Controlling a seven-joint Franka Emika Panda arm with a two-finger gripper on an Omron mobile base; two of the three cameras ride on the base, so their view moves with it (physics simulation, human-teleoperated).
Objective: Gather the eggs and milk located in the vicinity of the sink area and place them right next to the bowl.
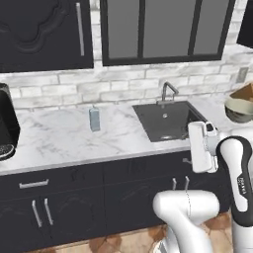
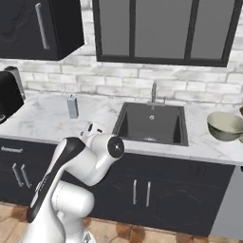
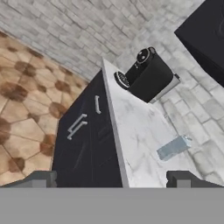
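Marble counter (image 1: 59,138) has the milk (image 1: 94,119) standing left of the sink (image 1: 165,121), bowl (image 1: 239,109) way off right, and the gripper (image 3: 111,177) hangs wide open and empty out front, so a sloppy reach could easily tip that skinny carton.

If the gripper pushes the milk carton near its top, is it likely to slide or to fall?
The milk carton stands tall and narrow, so a high push would probably tip it. The marble counter looks smooth; a low push may slide it.
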